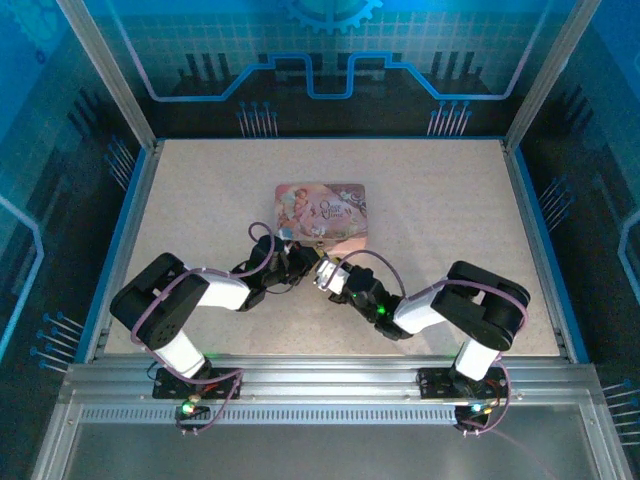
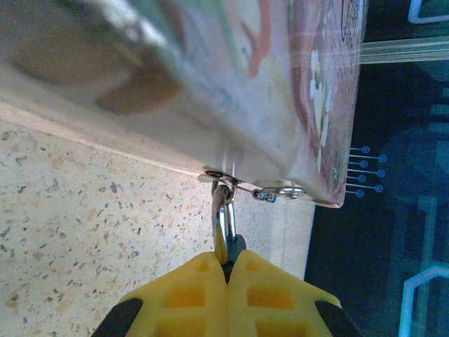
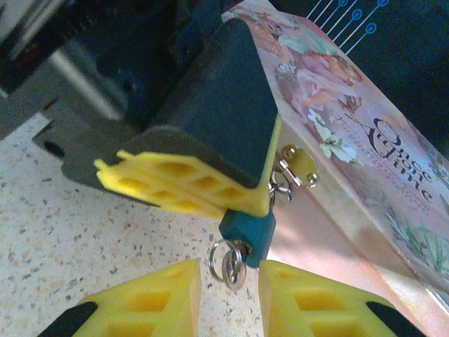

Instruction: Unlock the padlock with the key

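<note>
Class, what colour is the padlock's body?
Teal blue; the padlock shows best in the right wrist view.

Small teal-blue padlock [image 3: 247, 235], thin silver shackle. Shackle looped through metal hasp [image 3: 293, 167] on front edge of pink picture-lidded box [image 3: 365, 161]. Body just off that edge, above speckled surface. Small silvery key [image 3: 236, 270] on wire ring, touching padlock's end farthest from box. Whether inserted: unclear.

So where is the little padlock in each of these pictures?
Top view: too small to pick out, somewhere at the near edge of the pink box.
Left wrist: the padlock sits bottom centre, pinched between yellow fingers.
Right wrist: the padlock is lower centre, teal.
Shared landmark: the pink box.
</note>
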Controlling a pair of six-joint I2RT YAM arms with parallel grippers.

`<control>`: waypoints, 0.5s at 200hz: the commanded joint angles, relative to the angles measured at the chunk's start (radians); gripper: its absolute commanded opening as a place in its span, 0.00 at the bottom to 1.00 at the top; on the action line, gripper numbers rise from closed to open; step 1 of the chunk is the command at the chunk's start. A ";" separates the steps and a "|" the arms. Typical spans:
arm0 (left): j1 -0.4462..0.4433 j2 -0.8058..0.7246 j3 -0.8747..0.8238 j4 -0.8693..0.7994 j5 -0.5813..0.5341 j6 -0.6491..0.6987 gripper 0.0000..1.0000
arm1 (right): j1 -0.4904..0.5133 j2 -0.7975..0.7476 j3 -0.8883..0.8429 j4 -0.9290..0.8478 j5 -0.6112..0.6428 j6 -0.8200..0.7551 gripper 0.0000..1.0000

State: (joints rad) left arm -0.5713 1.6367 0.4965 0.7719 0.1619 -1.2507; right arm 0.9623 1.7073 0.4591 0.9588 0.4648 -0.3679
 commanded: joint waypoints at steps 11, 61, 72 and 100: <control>0.004 -0.017 -0.004 0.043 0.048 -0.012 0.04 | 0.010 0.030 0.033 0.038 0.015 -0.011 0.29; 0.004 -0.016 -0.005 0.044 0.048 -0.012 0.04 | 0.006 0.034 0.026 0.034 0.023 -0.003 0.28; 0.005 -0.015 -0.006 0.044 0.048 -0.013 0.04 | 0.006 0.035 0.023 0.032 0.026 0.003 0.26; 0.004 -0.015 -0.005 0.045 0.047 -0.013 0.04 | 0.003 0.045 0.016 0.037 0.031 0.012 0.25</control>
State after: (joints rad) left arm -0.5713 1.6367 0.4965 0.7719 0.1623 -1.2510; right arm 0.9619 1.7313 0.4778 0.9600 0.4721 -0.3676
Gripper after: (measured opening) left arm 0.052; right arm 0.254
